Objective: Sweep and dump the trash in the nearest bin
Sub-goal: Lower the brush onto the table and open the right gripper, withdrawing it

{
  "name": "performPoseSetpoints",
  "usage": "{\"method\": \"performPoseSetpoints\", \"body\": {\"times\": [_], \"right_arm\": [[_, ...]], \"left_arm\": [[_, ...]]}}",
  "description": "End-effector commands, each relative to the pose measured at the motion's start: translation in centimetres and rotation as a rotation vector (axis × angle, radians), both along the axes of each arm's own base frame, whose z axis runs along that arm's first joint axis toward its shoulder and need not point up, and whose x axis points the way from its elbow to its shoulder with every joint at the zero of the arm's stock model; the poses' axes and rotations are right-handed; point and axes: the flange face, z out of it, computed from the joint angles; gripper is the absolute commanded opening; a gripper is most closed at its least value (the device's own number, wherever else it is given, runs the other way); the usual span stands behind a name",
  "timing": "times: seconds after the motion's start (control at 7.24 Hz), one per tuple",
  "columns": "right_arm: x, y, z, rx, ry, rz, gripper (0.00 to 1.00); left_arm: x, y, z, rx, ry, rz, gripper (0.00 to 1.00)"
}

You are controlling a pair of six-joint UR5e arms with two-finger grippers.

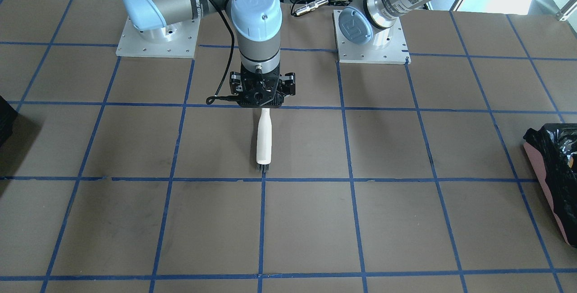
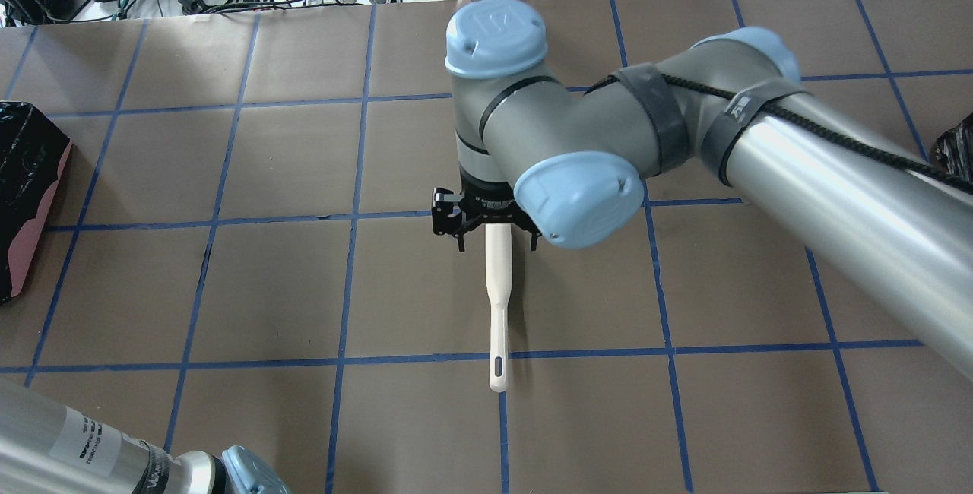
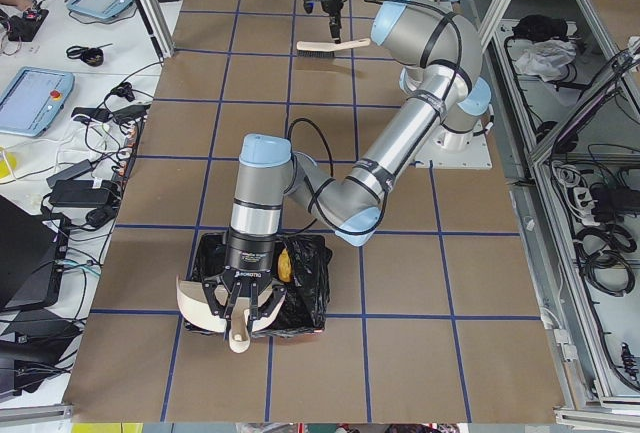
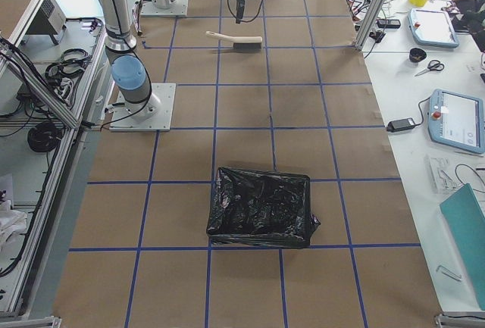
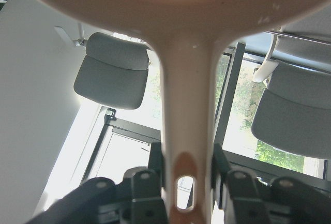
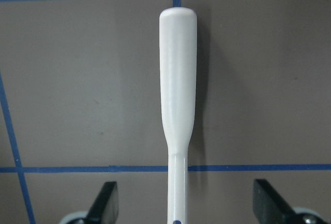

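Note:
My left gripper (image 3: 243, 318) is shut on the handle of a beige dustpan (image 3: 195, 303) and holds it over the near edge of the pink-sided bin (image 3: 305, 288) lined with a black bag. The left wrist view shows the fingers (image 5: 147, 188) clamped on that handle (image 5: 186, 105). One golden piece of trash (image 3: 285, 265) lies inside the bin; the other pieces are hidden. My right gripper (image 2: 498, 245) is open and hovers over the white brush (image 2: 498, 304), which lies on the table. Its jaws stand wide on either side of the brush (image 6: 178, 79).
The bin also shows at the table's end in the front view (image 1: 552, 167) and the overhead view (image 2: 30, 175). A second black-bagged container (image 4: 261, 207) stands at the opposite end. The table (image 1: 135, 221) is brown with a blue tape grid.

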Motion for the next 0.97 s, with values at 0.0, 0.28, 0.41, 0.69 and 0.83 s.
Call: {"method": "performPoseSetpoints", "body": {"times": [0.0, 0.28, 0.41, 0.69, 0.83], "right_arm": [[-2.4, -0.8, 10.8, -0.094, 0.032, -0.001, 0.98], [-8.2, -1.8, 14.3, -0.128, 0.076, -0.021, 0.99], [-13.8, -2.5, 15.4, -0.087, 0.083, 0.052, 0.96], [-22.3, -4.2, 16.6, -0.091, 0.059, 0.065, 0.94], [-22.7, -3.2, 16.3, -0.099, 0.062, 0.062, 0.89]], "left_arm": [[-2.3, -1.4, 1.2, -0.044, 0.055, -0.030, 0.00], [-5.9, -2.8, 3.4, -0.110, 0.160, -0.013, 0.00], [-8.0, -3.5, 4.2, -0.143, 0.222, 0.002, 0.00], [-11.3, -4.2, 3.5, -0.223, 0.410, 0.053, 0.00], [-12.8, -4.5, 3.2, -0.244, 0.437, 0.067, 0.00]]}}
